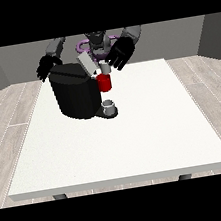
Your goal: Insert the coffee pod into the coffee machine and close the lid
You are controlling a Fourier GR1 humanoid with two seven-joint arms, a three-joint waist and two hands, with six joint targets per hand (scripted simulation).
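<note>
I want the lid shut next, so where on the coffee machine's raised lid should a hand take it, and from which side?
Judging by its pose, take the lid at its free upper end, coming from above and behind. It stands tilted up over the red pod holder, hinged low on the coffee machine, so pressing that end should swing it down. The hand at the view's right is nearest.
</note>
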